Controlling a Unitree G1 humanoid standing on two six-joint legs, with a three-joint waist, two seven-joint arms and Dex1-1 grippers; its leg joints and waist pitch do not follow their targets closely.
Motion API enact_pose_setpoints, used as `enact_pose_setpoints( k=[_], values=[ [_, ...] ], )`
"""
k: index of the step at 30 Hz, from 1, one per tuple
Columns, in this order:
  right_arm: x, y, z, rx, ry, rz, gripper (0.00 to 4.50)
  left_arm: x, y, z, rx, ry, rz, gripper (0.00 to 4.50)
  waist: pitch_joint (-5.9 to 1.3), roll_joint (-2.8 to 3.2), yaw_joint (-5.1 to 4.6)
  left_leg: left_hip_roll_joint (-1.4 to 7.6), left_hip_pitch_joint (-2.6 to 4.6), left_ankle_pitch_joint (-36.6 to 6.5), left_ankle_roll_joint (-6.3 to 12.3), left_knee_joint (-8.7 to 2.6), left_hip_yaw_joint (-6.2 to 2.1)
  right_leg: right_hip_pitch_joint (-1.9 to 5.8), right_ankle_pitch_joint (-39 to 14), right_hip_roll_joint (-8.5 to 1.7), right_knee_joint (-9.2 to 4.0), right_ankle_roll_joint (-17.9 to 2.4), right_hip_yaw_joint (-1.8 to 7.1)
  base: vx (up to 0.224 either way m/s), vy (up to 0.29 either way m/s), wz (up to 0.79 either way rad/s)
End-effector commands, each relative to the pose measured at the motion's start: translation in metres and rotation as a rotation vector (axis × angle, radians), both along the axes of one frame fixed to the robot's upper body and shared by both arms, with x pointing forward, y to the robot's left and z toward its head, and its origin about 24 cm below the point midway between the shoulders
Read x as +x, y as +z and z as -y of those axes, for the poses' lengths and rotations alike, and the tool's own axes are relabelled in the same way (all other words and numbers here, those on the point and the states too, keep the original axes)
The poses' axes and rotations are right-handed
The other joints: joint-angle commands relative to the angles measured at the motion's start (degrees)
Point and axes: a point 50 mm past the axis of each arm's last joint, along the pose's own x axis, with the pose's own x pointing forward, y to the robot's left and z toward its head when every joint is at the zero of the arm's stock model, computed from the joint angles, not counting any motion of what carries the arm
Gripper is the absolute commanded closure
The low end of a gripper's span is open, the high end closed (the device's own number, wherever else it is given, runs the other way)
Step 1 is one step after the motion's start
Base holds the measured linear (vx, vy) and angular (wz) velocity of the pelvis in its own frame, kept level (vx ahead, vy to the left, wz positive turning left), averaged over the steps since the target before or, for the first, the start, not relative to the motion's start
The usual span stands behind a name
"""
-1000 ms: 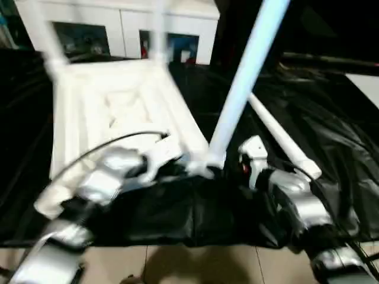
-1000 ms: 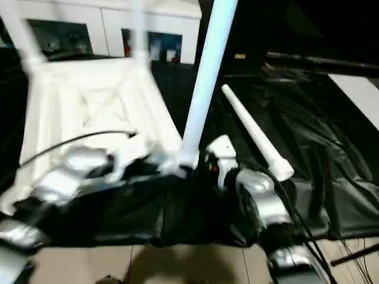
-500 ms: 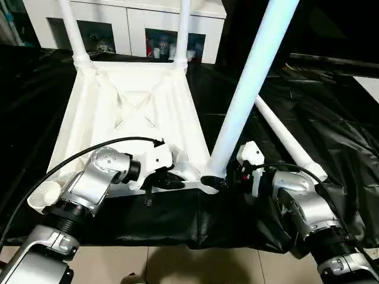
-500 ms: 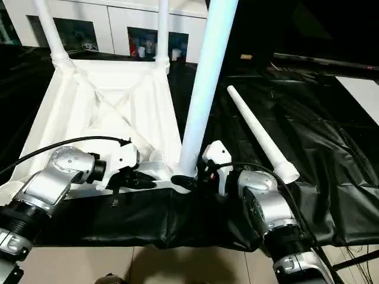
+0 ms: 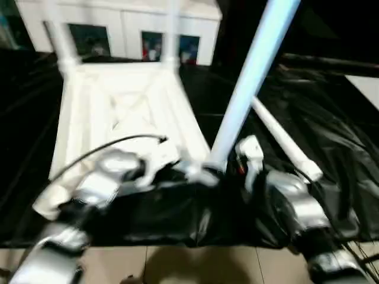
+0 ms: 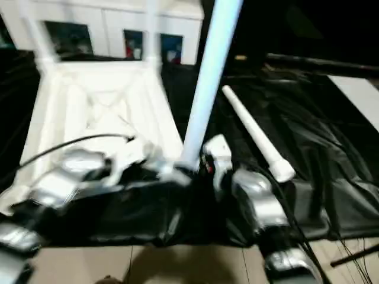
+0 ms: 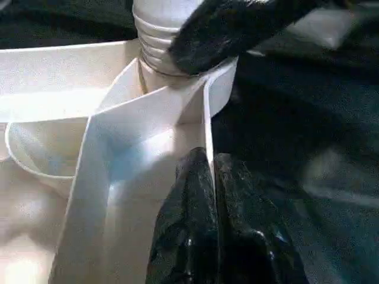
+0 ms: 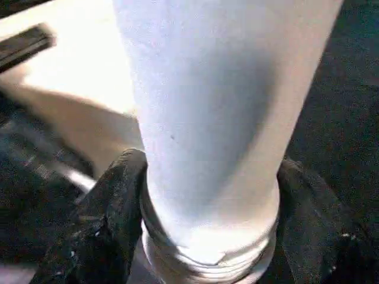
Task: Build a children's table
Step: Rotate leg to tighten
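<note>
My right gripper (image 8: 207, 231) has its two black fingers (image 8: 98, 228) spread around the thick lower end of a white leg (image 5: 251, 80), one on each side and pressed to it, just above the threaded ridges at its base. That leg rises steeply from the near right corner socket (image 7: 216, 89) of the children's table (image 5: 118, 112). My left gripper (image 7: 213, 219) has its fingers pinched together on a thin upright rib of the table's underside, just beside that same socket; the dark tip of my right gripper shows there against the leg's threads.

The table lies upside down on the black cloth (image 5: 331, 118) of the work table, ribbed underside up. Two more legs (image 5: 56, 35) stand in its far corners. A fourth leg (image 6: 254, 136) lies loose on the cloth to the right of the one I hold, close beside my right forearm. Behind the table stands a white cabinet (image 5: 127, 26) with glass doors.
</note>
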Motion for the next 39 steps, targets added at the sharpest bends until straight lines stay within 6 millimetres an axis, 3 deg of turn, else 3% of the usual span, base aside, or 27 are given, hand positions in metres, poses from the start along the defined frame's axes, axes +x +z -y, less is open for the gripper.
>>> enact_pose_setpoints(
  k=[1,5,8,11,12,13,15,17,19,22,26,30,33,34,39],
  values=[
    [0.002,-0.018,0.003,-0.045,-0.149,-0.099,1.8,0.004,-0.003,0.017,-0.055,0.073,-0.003,4.5,-3.32,-0.1,-0.04,1.19,0.07,-11.85,0.9,-3.67,-0.06,2.54,-21.16,-4.09,-5.09,-7.47,3.1,0.0,0.0,0.0],
    [0.015,-0.022,-0.003,-0.029,-0.375,-0.168,1.8,0.015,-0.005,0.033,-0.055,0.242,0.003,4.5,-3.51,0.14,-0.62,1.18,0.06,-11.93,0.22,-3.61,-0.11,2.52,-19.48,-3.94,-4.88,-7.67,3.11,0.0,0.0,0.0],
    [0.021,-0.019,-0.014,-0.052,-0.414,-0.152,1.8,0.021,-0.006,0.045,-0.048,0.322,0.022,4.5,-3.77,0.12,-0.52,0.99,0.02,-9.88,1.12,-3.36,0.06,2.62,-13.06,-3.66,-4.32,-8.75,3.24,0.0,0.0,0.0],
    [0.022,-0.017,-0.022,-0.037,-0.387,-0.137,1.8,0.021,-0.006,0.05,-0.047,0.316,0.022,4.5,-3.97,-0.05,-0.37,0.87,-0.28,-6.71,3.26,-3.08,0.22,3.0,-5.92,-3.5,-3.52,-10.53,3.38,0.0,0.0,0.0],
    [0.021,-0.014,-0.026,0.011,-0.341,-0.135,1.45,0.02,-0.005,0.051,-0.046,0.295,0.027,4.5,-3.96,-0.11,-0.34,0.81,-0.48,-5.57,4.07,-3.04,0.21,3.18,-4.1,-3.34,-3.35,-10.75,3.31,0.0,0.0,0.0],
    [0.021,-0.013,-0.026,0.024,-0.328,-0.128,1.45,0.02,-0.005,0.05,-0.045,0.289,0.026,4.5,-3.93,-0.15,-0.28,0.85,-0.43,-5.34,4.86,-2.97,0.27,3.2,-3.62,-3.45,-3.34,-10.98,3.36,0.0,0.0,0.0],
    [0.021,-0.009,-0.025,0.001,-0.283,-0.087,1.08,0.018,-0.004,0.046,-0.051,0.25,0.029,4.5,-3.79,-0.15,-0.27,0.9,-0.4,-5.64,5.32,-3.03,0.29,3.17,-4.76,-3.52,-3.55,-11.09,3.36,0.0,0.0,0.0],
    [0.02,-0.008,-0.024,-0.018,-0.262,-0.07,1.01,0.017,-0.004,0.044,-0.052,0.226,0.035,4.5,-3.52,-0.14,-0.28,0.93,-0.4,-7.51,5.07,-3.23,0.21,3.12,-8.66,-3.61,-4.06,-10.2,3.3,0.0,0.0,0.0],
    [0.019,-0.006,-0.021,-0.026,-0.202,-0.05,0.86,0.014,-0.004,0.04,-0.063,0.182,0.025,4.5,-3.28,-0.51,-0.64,0.89,-0.6,-9.7,4.11,-3.42,0.13,3.13,-14.58,-3.75,-4.7,-8.61,3.34,0.0,0.0,0.0],
    [0.013,-0.003,-0.012,-0.033,-0.063,-0.016,0.86,0.01,-0.005,0.028,-0.053,0.12,0.009,4.5,-3.14,-0.47,-0.6,1.0,-0.36,-10.96,4.14,-3.5,0.16,2.76,-18.1,-3.71,-5.09,-7.46,3.51,0.0,0.0,0.0],
    [0.002,0.0,0.006,-0.095,0.088,0.036,0.86,-0.002,-0.003,0.013,-0.046,-0.061,-0.003,4.5,-3.01,-0.42,-0.44,1.33,-0.34,-10.81,4.5,-3.67,0.07,2.62,-16.56,-3.72,-4.94,-8.19,3.58,0.0,0.0,0.0],
    [-0.007,0.008,0.02,-0.059,0.202,0.039,0.86,-0.022,0.0,-0.002,-0.044,-0.264,-0.08,4.5,-3.15,0.01,-0.44,1.66,-0.11,-9.88,4.98,-3.68,0.09,2.5,-11.32,-3.61,-4.13,-10.65,3.67,0.0,0.0,0.0],
    [-0.011,0.01,0.02,-0.05,0.259,0.035,0.86,-0.025,0.001,-0.006,-0.042,-0.281,-0.093,4.5,-3.31,0.1,-0.35,1.65,0.29,-8.01,5.55,-3.4,0.43,2.3,-5.66,-3.35,-3.49,-13.21,3.7,0.0,0.0,0.0],
    [-0.013,0.011,0.02,-0.048,0.281,0.037,0.86,-0.025,0.002,-0.007,-0.052,-0.28,-0.096,4.5,-3.31,0.09,-0.38,1.58,0.12,-7.43,5.67,-3.37,0.46,2.43,-4.59,-3.29,-3.33,-13.74,3.68,0.0,0.0,0.0],
    [-0.019,0.011,0.017,-0.034,0.348,0.037,0.86,-0.026,0.003,-0.011,-0.06,-0.288,-0.096,4.5,-3.28,-0.18,-0.18,1.49,-0.06,-7.23,5.61,-3.3,0.5,2.68,-5.33,-3.63,-3.38,-13.25,3.74,0.0,0.0,0.0]
  ],
)
